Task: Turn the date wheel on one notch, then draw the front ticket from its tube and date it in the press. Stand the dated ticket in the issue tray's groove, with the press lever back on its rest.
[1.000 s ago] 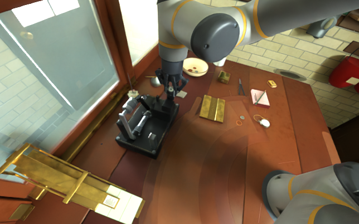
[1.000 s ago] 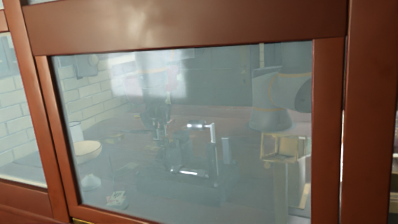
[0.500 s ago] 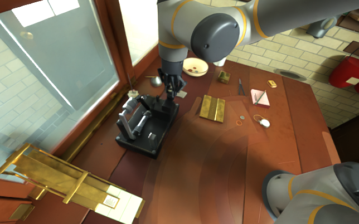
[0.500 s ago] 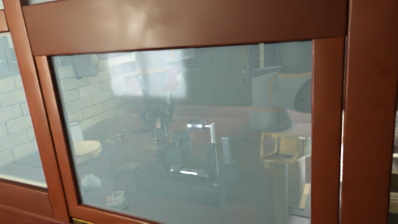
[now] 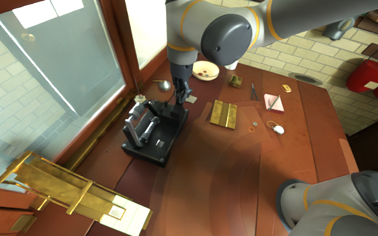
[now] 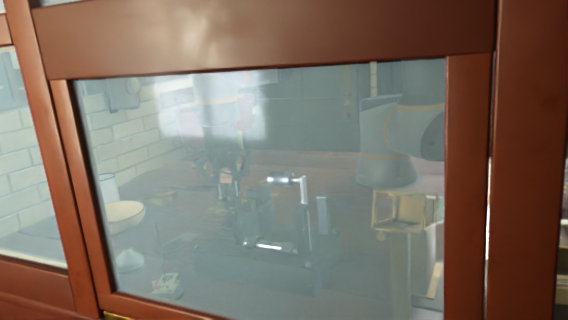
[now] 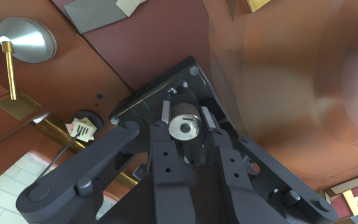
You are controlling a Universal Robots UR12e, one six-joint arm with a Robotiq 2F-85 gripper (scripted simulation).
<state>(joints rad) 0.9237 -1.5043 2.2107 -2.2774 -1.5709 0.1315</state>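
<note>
The date wheel is a knurled steel knob with a marked face, at the far corner of the black dating press. I grip it from above with my gripper, which is closed around it. The press lever is a grey bar with a round handle on the press's window side. The ticket tube is a long brass chute at the near left, with pale tickets at its mouth. The issue tray is a flat brass plate with a groove, right of the press.
The misted window and its wooden frame run along the left of the counter. Behind the press sit a cream bowl, a desk bell and a paper spike. A pink pad, scissors and small oddments lie to the right.
</note>
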